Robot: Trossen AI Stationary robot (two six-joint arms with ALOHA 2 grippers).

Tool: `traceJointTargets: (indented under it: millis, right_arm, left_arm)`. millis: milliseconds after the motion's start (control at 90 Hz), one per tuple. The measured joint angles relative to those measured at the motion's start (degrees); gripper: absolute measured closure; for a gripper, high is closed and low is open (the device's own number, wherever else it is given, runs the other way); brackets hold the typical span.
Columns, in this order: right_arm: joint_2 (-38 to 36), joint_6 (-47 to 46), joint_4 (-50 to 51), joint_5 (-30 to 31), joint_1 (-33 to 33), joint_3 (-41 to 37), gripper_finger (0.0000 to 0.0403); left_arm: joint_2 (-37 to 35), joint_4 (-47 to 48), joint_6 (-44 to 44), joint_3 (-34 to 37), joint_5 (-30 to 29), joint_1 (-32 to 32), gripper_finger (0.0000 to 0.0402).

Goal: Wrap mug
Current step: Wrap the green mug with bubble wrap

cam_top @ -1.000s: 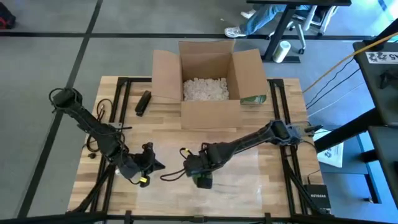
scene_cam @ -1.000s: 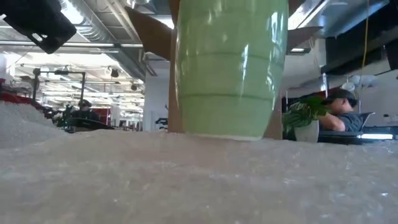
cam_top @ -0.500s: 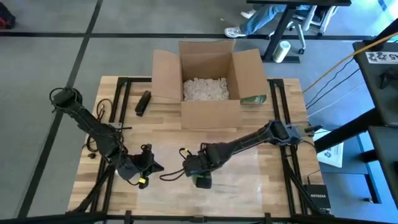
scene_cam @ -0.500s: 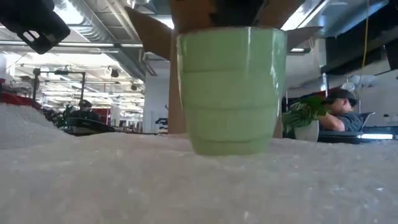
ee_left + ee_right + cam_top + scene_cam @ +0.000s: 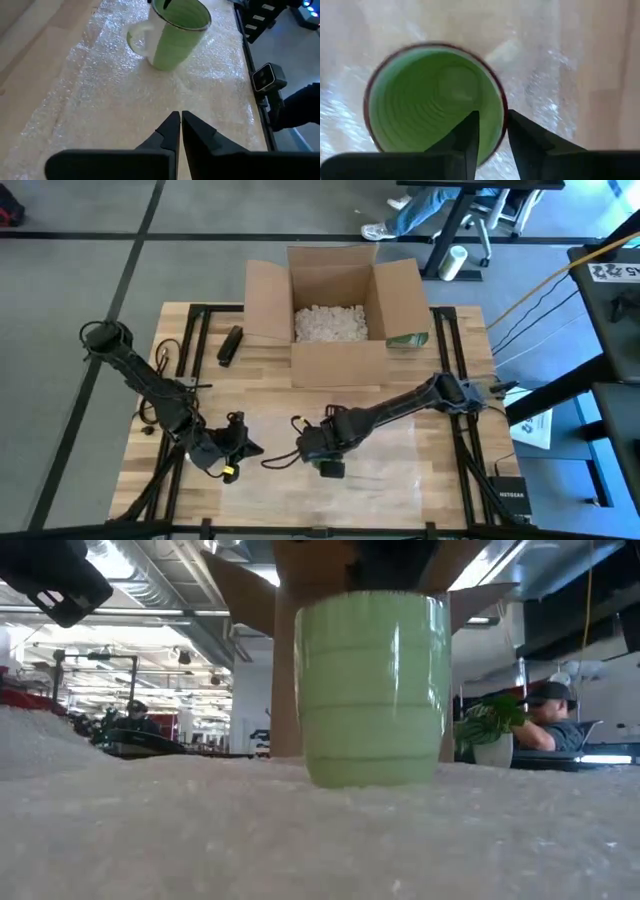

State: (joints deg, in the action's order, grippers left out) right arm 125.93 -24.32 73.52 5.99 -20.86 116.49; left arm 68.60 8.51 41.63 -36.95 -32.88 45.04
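Note:
A light green mug (image 5: 175,32) with a dark rim stands upright by its base on a clear sheet of bubble wrap (image 5: 100,100), its handle (image 5: 137,39) turned to one side. In the low view the mug (image 5: 370,690) rises from the wrap (image 5: 320,840). My right gripper (image 5: 325,455) is over the mug from above and is partly open around its rim. My left gripper (image 5: 179,122) is shut with nothing in it, low over the wrap's left part (image 5: 250,442), a short way left of the mug (image 5: 331,470). My right gripper has the mug's rim (image 5: 503,107) between its two fingers, one finger (image 5: 469,132) inside the cup and the other outside the wall. The fingers point down from above. The mug stands upright with its base on the bubble wrap.
An open cardboard box (image 5: 340,310) holding white packing peanuts stands at the table's far middle, a green item (image 5: 408,338) beside its right corner. A dark oblong object (image 5: 230,345) lies far left. A person (image 5: 550,720) sits in the room beyond the table.
My right gripper has gone down with the mug, which was held just above the wrap and now stands on it. The mug has stayed upright and has also shifted slightly toward the table's far edge.

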Motion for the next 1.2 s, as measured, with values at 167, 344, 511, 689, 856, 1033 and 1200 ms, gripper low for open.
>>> traceJointTargets:
  millis: [167, 344, 511, 689, 856, 1033, 1200]
  right_arm:
    - [-0.9, 0.6, -0.5, 3.4, -0.1, 0.2, 0.032]
    - [-4.1, 1.0, -0.9, 4.7, -0.1, 0.2, 0.032]
    - [-9.5, 1.1, -1.6, 8.6, -0.9, 0.1, 0.032]
    - [-16.1, -1.2, -2.4, 14.8, -4.6, -3.8, 0.032]
    - [-23.8, -11.5, -6.0, 18.6, -10.4, -16.6, 0.032]
    - [-34.8, -29.4, -15.1, 23.9, -20.6, -36.7, 0.032]
    - [-44.6, -46.9, -23.4, 32.6, -31.6, -53.3, 0.032]
  left_arm:
    - [0.0, 0.0, 0.0, 0.0, -0.7, 0.0, 0.0402]
    - [0.0, 0.6, 0.0, 0.0, -0.8, 0.0, 0.0402]
    - [0.0, 1.8, 0.5, 0.0, -0.9, 0.0, 0.0402]
    - [0.0, 1.9, 1.0, 0.0, -1.2, 0.9, 0.0402]
    - [0.0, 3.1, 2.0, 0.0, -4.0, 2.7, 0.0402]
    - [0.0, 3.0, 3.6, 0.0, -6.4, 4.9, 0.0402]
    - [0.0, 3.1, 4.3, 0.0, -7.1, 5.4, 0.0402]
